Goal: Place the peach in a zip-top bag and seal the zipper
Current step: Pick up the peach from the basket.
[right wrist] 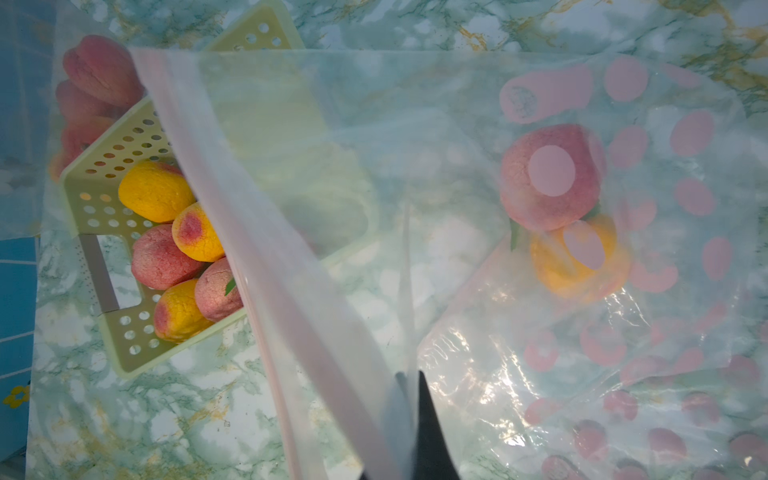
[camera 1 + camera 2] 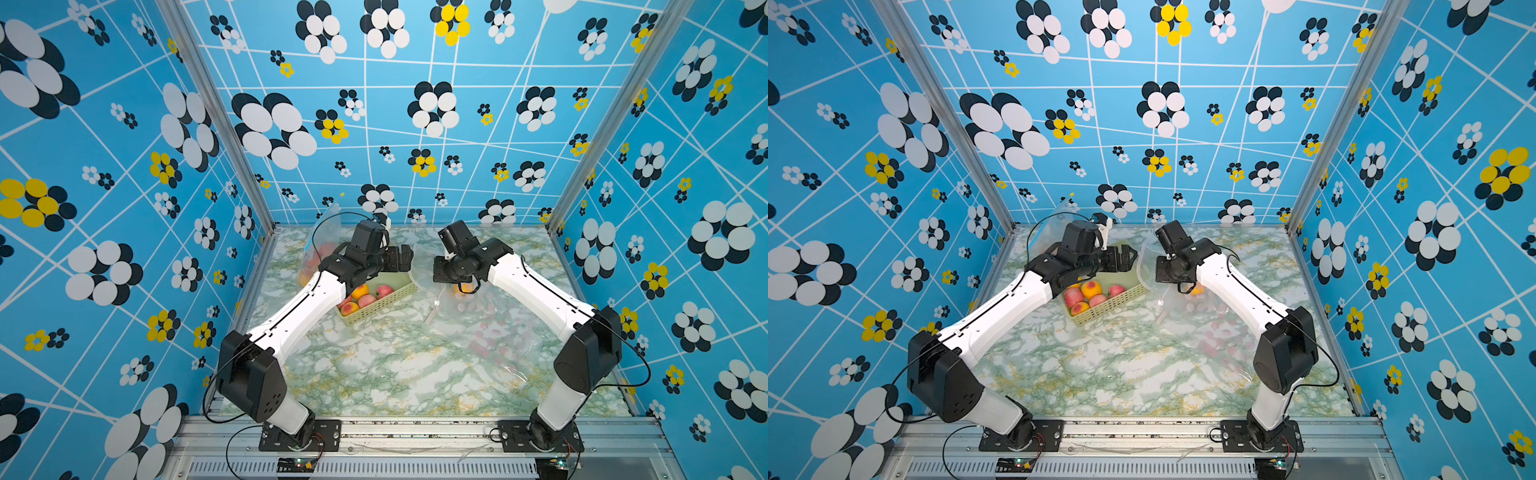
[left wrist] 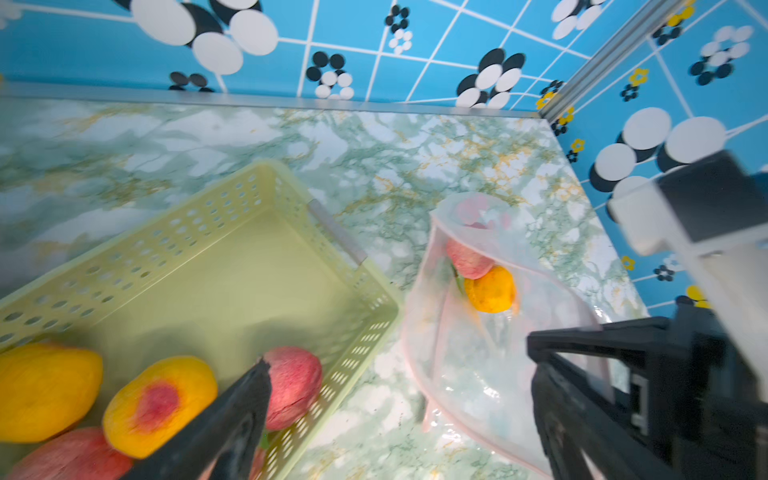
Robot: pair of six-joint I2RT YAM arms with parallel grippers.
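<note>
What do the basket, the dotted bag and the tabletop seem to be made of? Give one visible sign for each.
Basket: moulded plastic, pale yellow-green, matt; rows of punched holes.
Dotted bag: thin clear plastic film, glossy; it crinkles and glints, and a peach shows through.
Tabletop: marble look, green-white with gold veins; possibly a printed film, cannot tell.

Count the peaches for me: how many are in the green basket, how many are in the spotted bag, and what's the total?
Peaches in the basket: 6
Peaches in the spotted bag: 2
Total: 8
The other bag by the far wall also holds fruit, but it is too hidden to count.
</note>
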